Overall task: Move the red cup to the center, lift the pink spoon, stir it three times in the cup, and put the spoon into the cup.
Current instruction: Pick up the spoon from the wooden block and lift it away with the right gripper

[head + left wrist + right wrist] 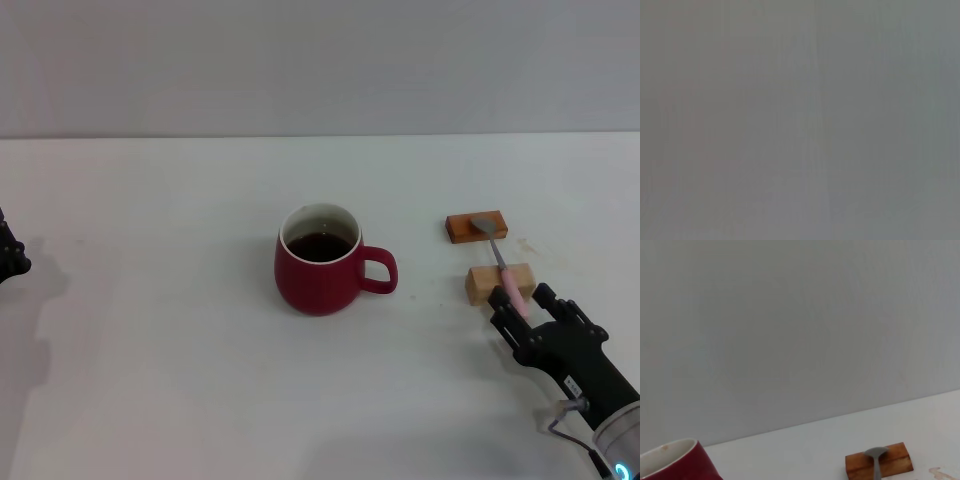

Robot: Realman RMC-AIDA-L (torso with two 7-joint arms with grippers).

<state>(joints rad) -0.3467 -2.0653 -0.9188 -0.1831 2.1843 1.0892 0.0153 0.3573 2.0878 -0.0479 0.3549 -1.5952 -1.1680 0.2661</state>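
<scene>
The red cup [318, 262] stands at the middle of the white table [160, 380], handle to the right, with dark liquid inside. The pink spoon [503, 268] lies across two blocks to its right, grey bowl on the far block, pink handle on the near one. My right gripper [522, 300] is open at table level, its fingers on either side of the handle's near end. The right wrist view shows the cup's rim [670, 460] and the spoon bowl [876, 456]. My left gripper [8, 255] sits at the far left edge, mostly out of view.
The orange-brown flat block [475, 228] and the tan wooden block [490, 282] support the spoon; the flat block also shows in the right wrist view [890, 462]. A grey wall stands behind the table. The left wrist view shows only plain grey.
</scene>
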